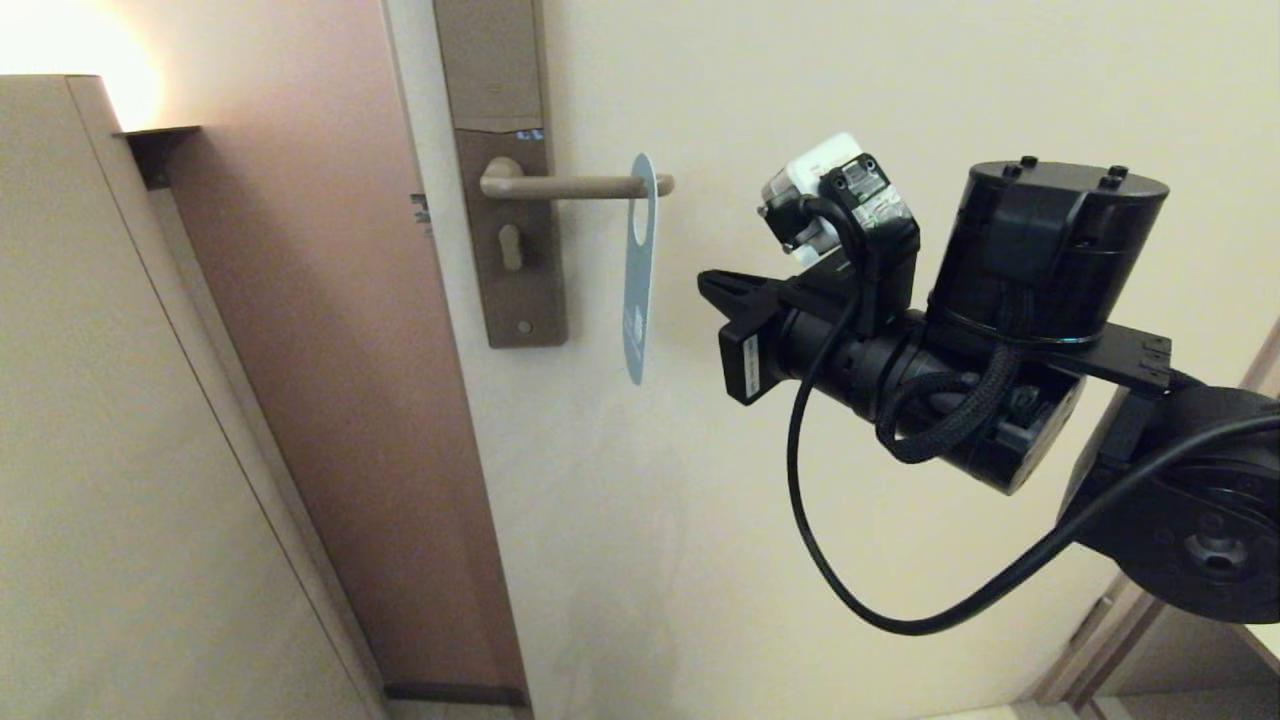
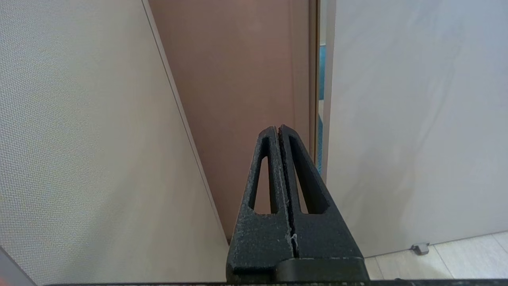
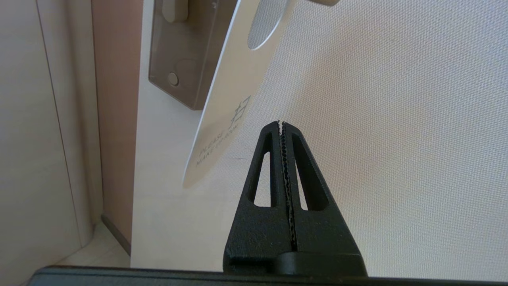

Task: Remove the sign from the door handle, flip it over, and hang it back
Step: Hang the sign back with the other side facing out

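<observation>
The sign (image 1: pixel 640 270) hangs edge-on from the door handle (image 1: pixel 580 186), close to the lever's rounded tip, with its blue face toward the lock plate (image 1: pixel 510 280). In the right wrist view the sign (image 3: pixel 226 111) shows its white face, which reads "PLEASE MAKE UP ROOM". My right gripper (image 1: pixel 706 284) is level with the sign's lower half and a short way to its right, clear of it. Its jaws (image 3: pixel 281 123) are shut with nothing between them. My left gripper (image 2: pixel 278 127) is shut and empty, low down and pointing at the door's edge.
The door (image 1: pixel 850 520) fills the centre and right. A brown jamb (image 1: pixel 330 350) and a beige wall panel (image 1: pixel 100 400) stand to its left. The lock plate (image 3: pixel 178 67) lies to the left of the sign. A small door stop (image 2: pixel 420 248) sits on the floor (image 2: pixel 456 258).
</observation>
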